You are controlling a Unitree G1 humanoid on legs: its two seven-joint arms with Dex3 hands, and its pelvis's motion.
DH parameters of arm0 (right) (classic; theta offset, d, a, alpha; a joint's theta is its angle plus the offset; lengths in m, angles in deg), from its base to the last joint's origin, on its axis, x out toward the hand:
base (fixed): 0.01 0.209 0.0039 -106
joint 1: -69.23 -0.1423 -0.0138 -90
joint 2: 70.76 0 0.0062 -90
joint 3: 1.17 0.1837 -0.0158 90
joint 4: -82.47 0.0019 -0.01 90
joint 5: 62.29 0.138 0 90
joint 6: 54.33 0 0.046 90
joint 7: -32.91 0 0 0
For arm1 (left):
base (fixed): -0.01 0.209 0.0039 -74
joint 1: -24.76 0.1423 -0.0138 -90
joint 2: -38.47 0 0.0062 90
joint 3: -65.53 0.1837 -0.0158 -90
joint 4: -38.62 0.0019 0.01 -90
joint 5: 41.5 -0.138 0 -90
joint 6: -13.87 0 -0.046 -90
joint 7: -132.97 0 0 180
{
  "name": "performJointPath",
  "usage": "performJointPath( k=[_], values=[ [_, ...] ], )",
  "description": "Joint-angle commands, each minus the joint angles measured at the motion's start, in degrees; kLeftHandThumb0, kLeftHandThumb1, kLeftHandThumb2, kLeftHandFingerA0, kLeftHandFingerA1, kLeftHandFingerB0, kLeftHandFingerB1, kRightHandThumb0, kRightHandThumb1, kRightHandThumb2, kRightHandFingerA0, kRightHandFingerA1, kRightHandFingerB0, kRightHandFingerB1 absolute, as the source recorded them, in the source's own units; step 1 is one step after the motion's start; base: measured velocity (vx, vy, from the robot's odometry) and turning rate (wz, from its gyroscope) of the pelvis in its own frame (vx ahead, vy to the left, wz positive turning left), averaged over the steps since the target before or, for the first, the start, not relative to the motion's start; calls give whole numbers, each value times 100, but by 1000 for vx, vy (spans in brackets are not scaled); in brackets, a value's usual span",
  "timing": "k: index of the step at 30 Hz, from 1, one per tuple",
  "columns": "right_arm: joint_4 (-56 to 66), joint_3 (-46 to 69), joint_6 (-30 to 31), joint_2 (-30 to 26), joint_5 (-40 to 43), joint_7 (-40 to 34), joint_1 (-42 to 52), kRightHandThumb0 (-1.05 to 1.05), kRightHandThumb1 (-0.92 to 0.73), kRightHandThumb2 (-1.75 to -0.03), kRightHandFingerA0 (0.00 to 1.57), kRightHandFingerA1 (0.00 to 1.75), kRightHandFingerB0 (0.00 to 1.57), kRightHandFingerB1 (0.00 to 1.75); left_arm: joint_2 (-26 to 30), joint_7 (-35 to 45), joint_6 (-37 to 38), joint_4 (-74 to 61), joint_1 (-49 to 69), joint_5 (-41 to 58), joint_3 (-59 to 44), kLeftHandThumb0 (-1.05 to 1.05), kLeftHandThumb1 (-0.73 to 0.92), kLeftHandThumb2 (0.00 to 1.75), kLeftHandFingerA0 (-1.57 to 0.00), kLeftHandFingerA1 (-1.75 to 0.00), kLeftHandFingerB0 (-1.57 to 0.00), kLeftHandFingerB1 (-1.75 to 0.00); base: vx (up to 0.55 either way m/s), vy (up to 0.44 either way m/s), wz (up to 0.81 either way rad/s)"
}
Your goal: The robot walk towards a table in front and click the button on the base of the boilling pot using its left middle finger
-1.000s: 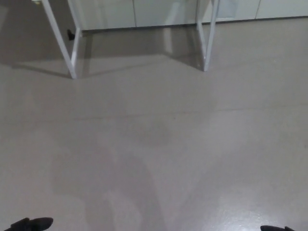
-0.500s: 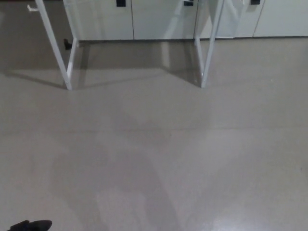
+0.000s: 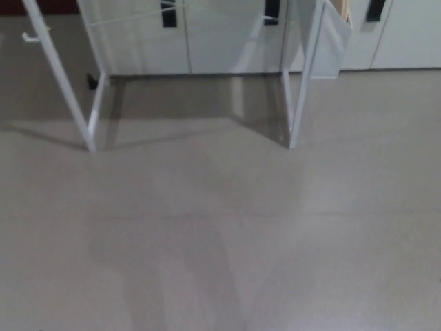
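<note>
Filling most of the head view is a smooth, faintly glossy grey floor [image 3: 220, 234], crossed by soft shadows. Two white metal bench legs [image 3: 65, 89] [image 3: 303, 83] slant down to it, thin and square-edged, each with a second bar joining at its foot. Behind them runs a row of flat white cabinet doors [image 3: 227, 41] carrying three dark rectangular handles [image 3: 169, 14]. A small black caster-like piece [image 3: 90, 81] sits near the left leg. Neither robot hand shows, so their fingers cannot be judged. The boiling pot, its button and the bench top lie out of frame.
</note>
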Motion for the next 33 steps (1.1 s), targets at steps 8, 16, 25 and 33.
performJointPath(
  k=[8,16,25,33],
  values=[
    [-141,-1,-134,14,13,-86,-64,-29,-68,-60,56,53,47,47,171,-1,238,138,-50,-5,13,-53,45,78,-60,-53,-45,-48,366,170,-12],
    [-140,-42,-267,36,-18,-107,129,-29,-68,-59,57,54,46,46,216,65,239,91,72,33,26,-53,45,77,-59,-53,-44,-47,314,-54,19],
    [-188,-58,-233,-4,-6,-2,45,-32,-67,-59,57,54,46,47,222,67,273,181,9,2,67,-54,45,78,-58,-53,-43,-48,267,-61,-1],
    [-147,-143,-291,-173,-137,11,84,-35,-68,-59,60,53,51,47,172,-30,343,133,30,-52,139,-55,45,79,-61,-54,-43,-48,207,174,-5]
  ],
)
